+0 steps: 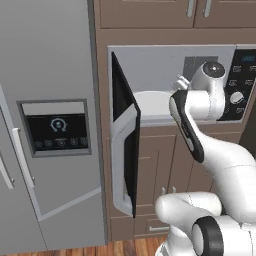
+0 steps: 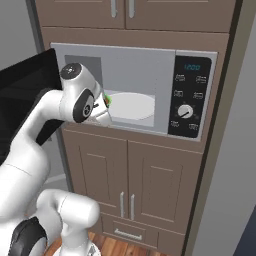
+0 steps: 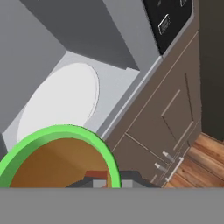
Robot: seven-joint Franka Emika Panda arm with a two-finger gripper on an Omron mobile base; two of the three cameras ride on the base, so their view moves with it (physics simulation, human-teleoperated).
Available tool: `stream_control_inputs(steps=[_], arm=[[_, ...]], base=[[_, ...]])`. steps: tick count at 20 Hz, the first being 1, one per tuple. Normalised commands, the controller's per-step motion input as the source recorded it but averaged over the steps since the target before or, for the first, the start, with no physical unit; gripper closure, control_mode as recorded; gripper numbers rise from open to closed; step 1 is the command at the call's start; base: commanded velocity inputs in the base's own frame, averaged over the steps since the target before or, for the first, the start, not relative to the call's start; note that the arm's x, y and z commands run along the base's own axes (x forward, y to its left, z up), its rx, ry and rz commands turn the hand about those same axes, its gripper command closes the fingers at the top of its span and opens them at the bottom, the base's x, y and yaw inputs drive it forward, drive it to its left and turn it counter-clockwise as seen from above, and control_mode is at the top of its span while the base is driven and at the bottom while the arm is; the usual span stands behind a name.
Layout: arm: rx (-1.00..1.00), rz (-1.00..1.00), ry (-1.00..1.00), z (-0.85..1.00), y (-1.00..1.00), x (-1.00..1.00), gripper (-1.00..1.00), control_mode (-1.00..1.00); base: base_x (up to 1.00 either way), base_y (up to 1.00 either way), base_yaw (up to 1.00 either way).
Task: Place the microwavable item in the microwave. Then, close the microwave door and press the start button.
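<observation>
The microwavable item, a bright green cup (image 3: pixel 59 155) with brown contents, sits in my shut gripper (image 3: pixel 107 181), close under the hand camera. In the right base view only a green sliver of the cup (image 2: pixel 107 101) shows past the wrist, at the left front of the microwave (image 2: pixel 140 65) opening. The round white turntable (image 3: pixel 61 100) lies just beyond the cup, inside the grey cavity. The microwave door (image 1: pixel 125 145) stands swung wide open to the left, edge-on. The black control panel with its knob (image 2: pixel 185 111) is to the right of the cavity.
A grey fridge with a dispenser (image 1: pixel 50 125) stands left of the open door. Brown cabinet doors (image 2: pixel 130 175) and a drawer sit under the microwave, above a wood floor (image 3: pixel 199 159). My own arm (image 1: pixel 200 130) crosses in front of the opening.
</observation>
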Motion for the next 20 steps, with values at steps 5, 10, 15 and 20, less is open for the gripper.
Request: stream_control_inputs(steps=[5, 10, 15, 20], arm=[[-0.1, 0.0, -0.01, -0.28, 0.02, 0.64, 1.0, -1.0], [-0.13, 0.0, -0.03, -0.29, 0.0, 0.47, 1.0, -1.0], [-0.11, 0.0, -0.03, -0.09, 0.0, 0.42, 1.0, -1.0], [-0.06, 0.0, -0.02, -0.03, 0.0, 0.47, 1.0, -1.0]], base=[[0.0, 0.0, 0.0], [0.0, 0.0, 0.0], [0.0, 0.0, 0.0], [0.0, 0.0, 0.0]])
